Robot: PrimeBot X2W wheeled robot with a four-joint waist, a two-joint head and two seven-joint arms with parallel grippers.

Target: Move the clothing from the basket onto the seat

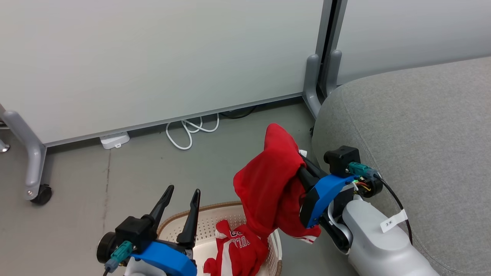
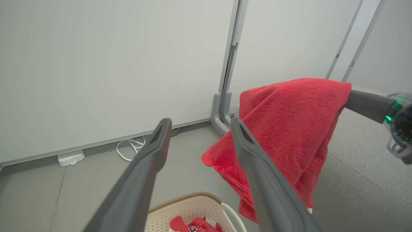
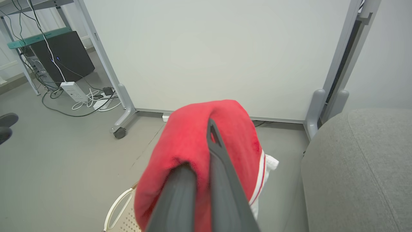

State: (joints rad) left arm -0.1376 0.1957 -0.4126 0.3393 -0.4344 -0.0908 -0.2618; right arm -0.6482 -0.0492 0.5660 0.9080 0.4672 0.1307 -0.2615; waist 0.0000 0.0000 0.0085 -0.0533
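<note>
- Grey floor (image 1: 115, 172), white partition (image 1: 153, 57) behind. Sofa (image 1: 422, 134) on the robot's right, basket (image 1: 215, 209) below.
- Right gripper (image 3: 201, 161) clamped on the red garment (image 1: 268, 180), which hangs above the basket, just beside the sofa edge and not on it.
- Left gripper (image 1: 183, 190): fingers apart, empty, over the basket.
- Jersey (image 1: 238, 245) lies in the basket.
- Risk: the cloth drapes over the fingers and may cling on release. A short reach would drop it on the floor.
- Count: 2 garments, 1 basket, 1 sofa.
</note>
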